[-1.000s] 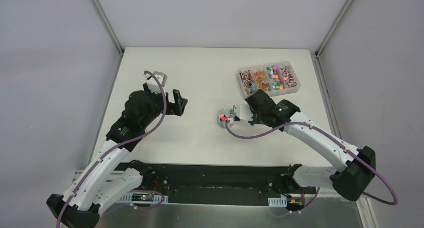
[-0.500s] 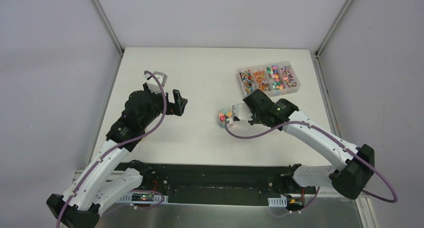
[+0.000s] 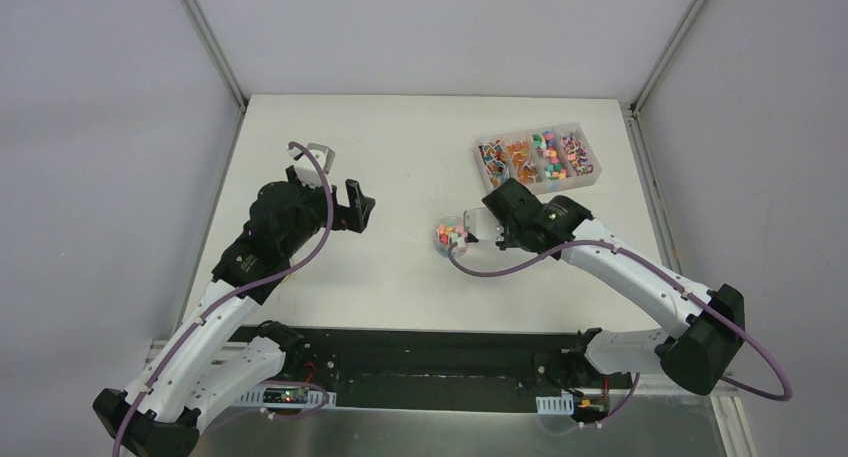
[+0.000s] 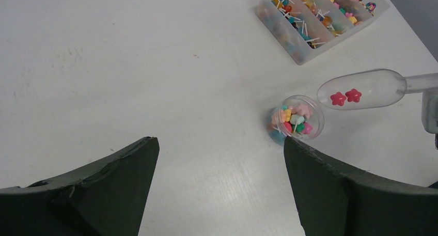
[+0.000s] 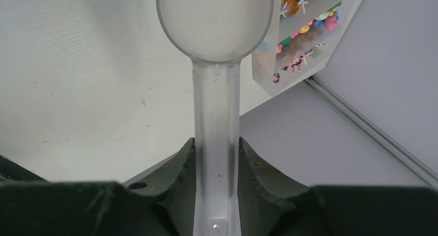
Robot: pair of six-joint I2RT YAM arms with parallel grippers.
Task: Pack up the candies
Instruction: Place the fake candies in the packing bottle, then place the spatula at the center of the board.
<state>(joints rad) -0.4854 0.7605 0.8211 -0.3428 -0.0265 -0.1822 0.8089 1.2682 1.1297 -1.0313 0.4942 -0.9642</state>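
**Q:** While the right gripper (image 5: 217, 158) is clamped on the scoop (image 4: 361, 90) handle, which step applies?

**A:** Transfer, by the look of it. Two red candies (image 4: 346, 97) lie in the scoop, its tip just beside the jar (image 4: 297, 120) rim. More fill the jar; the rest sit in the box (image 4: 281, 34).

**Q:** Next move?

**A:** Probably bring the tip over the mouth, then tilt — slowly, since the opening looks narrow. Note: the left gripper (image 4: 219, 143) stands wide, empty, well apart.
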